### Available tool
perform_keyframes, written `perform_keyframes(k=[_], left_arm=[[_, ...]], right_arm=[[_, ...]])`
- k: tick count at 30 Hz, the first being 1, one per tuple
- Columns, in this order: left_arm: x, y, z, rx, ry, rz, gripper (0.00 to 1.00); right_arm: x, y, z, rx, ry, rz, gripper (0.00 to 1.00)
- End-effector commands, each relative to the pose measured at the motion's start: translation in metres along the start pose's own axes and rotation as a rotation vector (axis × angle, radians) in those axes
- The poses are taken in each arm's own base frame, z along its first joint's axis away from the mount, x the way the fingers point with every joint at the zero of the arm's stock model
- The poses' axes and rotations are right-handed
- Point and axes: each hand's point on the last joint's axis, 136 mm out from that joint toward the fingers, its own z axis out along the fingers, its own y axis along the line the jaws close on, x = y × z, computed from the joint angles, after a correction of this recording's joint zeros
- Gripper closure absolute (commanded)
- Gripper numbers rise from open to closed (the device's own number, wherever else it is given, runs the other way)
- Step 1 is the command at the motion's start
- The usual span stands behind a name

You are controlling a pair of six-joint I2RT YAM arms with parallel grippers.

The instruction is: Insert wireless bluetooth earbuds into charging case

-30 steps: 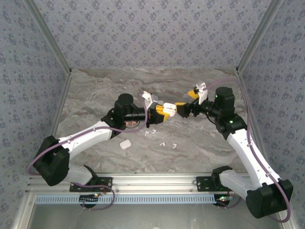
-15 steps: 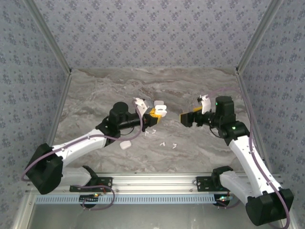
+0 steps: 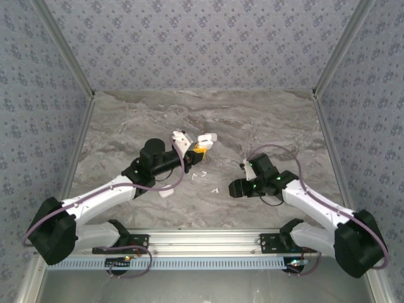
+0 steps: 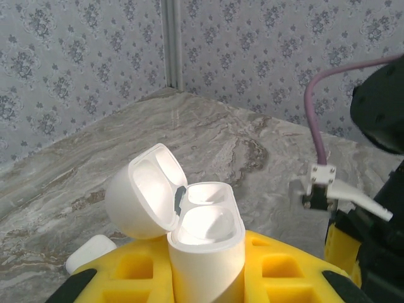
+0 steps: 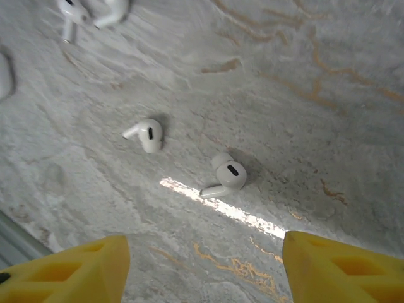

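Progress: early, by my judgement. The charging case (image 4: 205, 246) is open with its lid (image 4: 142, 192) hinged back, and its wells look empty in the left wrist view.
Remaining: every earbud I can see lies loose on the table (image 5: 303, 95), so both the pick-up and the insertion are yet to be done.
Left jaws: the left gripper (image 3: 201, 148) is pressed onto the body of the charging case, which stands upright between its yellow pads with the mouth facing up.
Left arm pose: stretched forward and raised, holding the case clear of the table surface.
Right jaws: the right gripper (image 5: 208, 265) is spread, with nothing between its fingers.
Right arm pose: folded low and pointing down at the table.
Earbuds: the nearest earbud (image 5: 226, 175) lies just ahead of the right jaws, roughly on their centre line. A second earbud (image 5: 146, 134) lies ahead and toward the left finger. Two more sit farther out, partly cut off.
Other: a closed spare case (image 3: 165, 191) rests on the table below the left jaws.
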Motion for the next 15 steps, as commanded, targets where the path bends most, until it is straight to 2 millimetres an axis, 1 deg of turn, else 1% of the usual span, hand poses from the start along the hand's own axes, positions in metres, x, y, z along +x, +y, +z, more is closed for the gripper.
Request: perform_keyframes(k=[1, 6, 15], left_arm=[[-0.008, -0.002, -0.002, -0.003, -0.026, 0.022, 1.0], [-0.011, -0.003, -0.003, 0.003, -0.031, 0.022, 1.0], [-0.009, -0.003, -0.003, 0.004, -0.025, 0.021, 1.0]], right_arm=[[-0.009, -0.009, 0.011, 0.078, -0.029, 0.041, 0.4], [-0.013, -0.009, 0.024, 0.093, -0.015, 0.029, 0.46], [-0.011, -0.004, 0.04, 0.094, 0.018, 0.005, 0.55]])
